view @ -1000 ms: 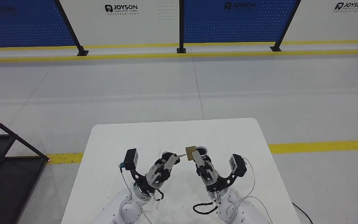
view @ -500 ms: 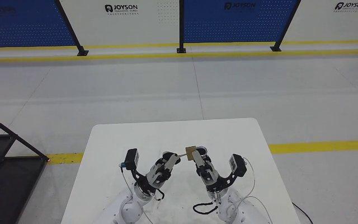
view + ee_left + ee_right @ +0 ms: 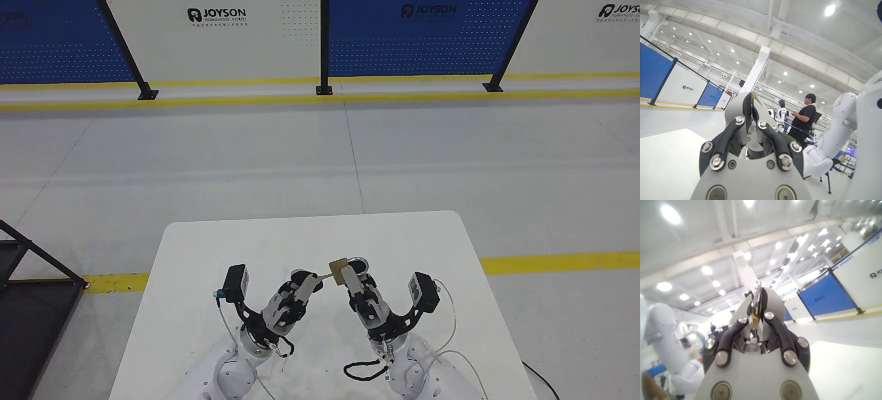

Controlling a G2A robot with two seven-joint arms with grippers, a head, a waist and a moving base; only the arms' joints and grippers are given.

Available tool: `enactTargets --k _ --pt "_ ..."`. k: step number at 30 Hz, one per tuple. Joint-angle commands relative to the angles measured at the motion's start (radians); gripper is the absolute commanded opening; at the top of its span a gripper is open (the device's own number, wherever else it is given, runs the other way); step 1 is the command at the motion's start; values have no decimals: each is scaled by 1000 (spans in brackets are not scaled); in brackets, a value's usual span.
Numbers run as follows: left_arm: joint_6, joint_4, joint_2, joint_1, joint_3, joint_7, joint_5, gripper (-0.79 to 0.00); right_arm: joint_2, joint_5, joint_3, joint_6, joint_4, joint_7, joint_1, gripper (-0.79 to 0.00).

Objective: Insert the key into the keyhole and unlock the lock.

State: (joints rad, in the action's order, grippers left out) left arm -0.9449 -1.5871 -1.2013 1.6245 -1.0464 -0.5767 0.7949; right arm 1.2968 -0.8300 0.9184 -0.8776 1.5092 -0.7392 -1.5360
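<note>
The brass lock (image 3: 340, 268) is held up over the white table (image 3: 200, 260), above its middle part on the robot's side. The right gripper (image 3: 355, 283) is clenched on it. In the right wrist view the gripper's two pads (image 3: 763, 298) press on the flat sides of the lock's brass body (image 3: 755, 315). The silver shackle (image 3: 757, 286) sticks out to the right of the fingers, so the lock's long axis runs across the fingers, shackle end away from the left gripper.

The key (image 3: 325, 277) is just beside the lock, on the side towards the left gripper (image 3: 308, 283), which grasps it tightly. Its long axis runs from that gripper straight to the lock, tip towards the brass body. The tip reaches the lock's edge, but whether it sits in the keyhole cannot be told. In the left wrist view the fingers (image 3: 745, 106) are pressed together, with a small tan end (image 3: 753, 94) showing at their tips.

Beyond the lock, past the table's far edge, lies a pale grey floor (image 3: 400, 160) crossed by yellow lines (image 3: 300, 100). Behind those stands a row of blue panels (image 3: 420, 35) and white panels (image 3: 215, 35) on dark posts.
</note>
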Motion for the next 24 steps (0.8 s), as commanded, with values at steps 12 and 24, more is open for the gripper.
enactTargets --k 12,24 --pt "2 0 -9 1 -3 7 -21 -785 6 12 14 -6 12 27 -13 -785" --pt "-1 0 -17 -3 -8 22 -31 -785 15 10 19 -5 9 39 -14 -785"
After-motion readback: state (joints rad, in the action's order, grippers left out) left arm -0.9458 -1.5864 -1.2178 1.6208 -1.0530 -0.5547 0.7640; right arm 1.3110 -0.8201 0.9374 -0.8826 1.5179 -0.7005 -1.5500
